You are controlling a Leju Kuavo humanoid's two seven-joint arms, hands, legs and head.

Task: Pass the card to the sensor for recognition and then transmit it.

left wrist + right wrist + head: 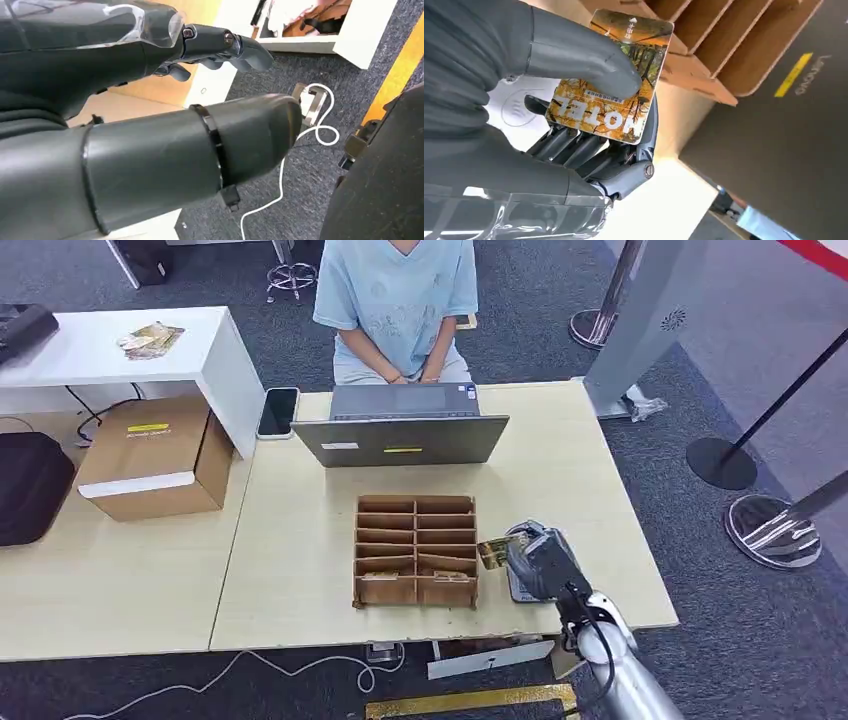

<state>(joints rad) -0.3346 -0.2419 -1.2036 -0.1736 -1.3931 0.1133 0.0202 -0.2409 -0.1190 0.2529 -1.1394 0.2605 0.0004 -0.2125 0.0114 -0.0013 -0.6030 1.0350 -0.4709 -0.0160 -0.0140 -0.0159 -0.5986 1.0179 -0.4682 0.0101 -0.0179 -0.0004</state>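
Head view: right hand [540, 562] grips card [497, 548] over pale table [300, 570]; grey carpet [720, 390]; left hand [165, 100] empty, fingers apart.

Card [611, 80]: orange and yellow autumn-tree picture, white lettering. 
Right hand [524, 125]: grey thumb, darker fingers. 
Left hand [150, 100]: dark grey. 
Sensor [519, 107]: white, faint grey symbol. 
Rack [416, 550]: brown cardboard. 
Table [290, 540]: pale wood. 
Laptop [402, 440]: dark grey, small yellow sticker, white label. 
Phone [278, 412]: black. 
Box [155, 455], far left: tan, yellow label, white strip. 
Person's shirt [395, 290]: light blue. 
Floor [700, 370]: grey carpet. 
Cable [320, 130]: white.
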